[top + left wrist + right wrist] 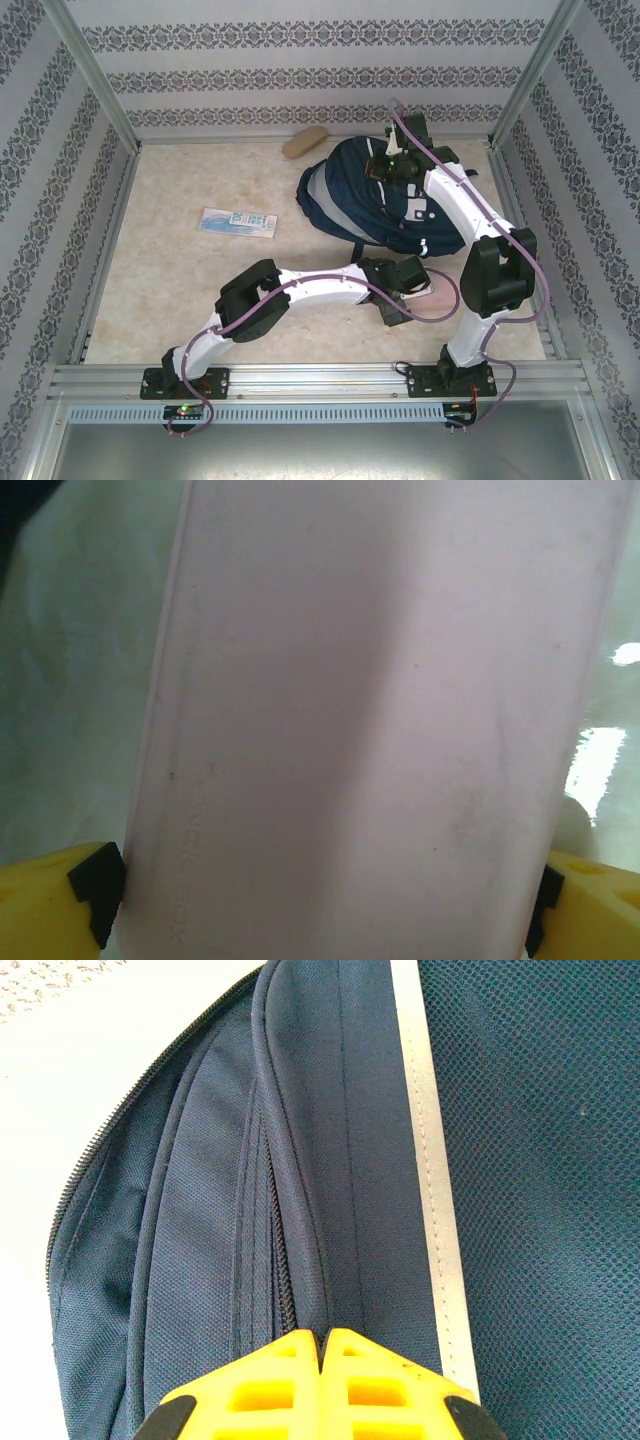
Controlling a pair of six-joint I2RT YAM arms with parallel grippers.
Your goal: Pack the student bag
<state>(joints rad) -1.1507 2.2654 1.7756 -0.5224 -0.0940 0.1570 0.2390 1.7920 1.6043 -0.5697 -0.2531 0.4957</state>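
Note:
The student bag (360, 195) lies at the back right of the table: navy-blue, with grey patches and a white stripe (425, 1160). My right gripper (385, 165) is over its far end, shut. In the right wrist view its yellow tips (323, 1345) meet on the navy fabric (200, 1240) beside a zipper, with nothing visible between them. My left gripper (408, 292) hovers low over a flat pink case (433, 297) just in front of the bag. The case (370, 700) spans the gap between the wide-open fingers (50, 900), whose pads sit at its two long edges.
A blue-and-white flat packet (237, 222) lies left of the bag on the beige table (180, 290). A tan oblong pouch (305, 142) rests by the back wall. Patterned walls and metal posts close in three sides.

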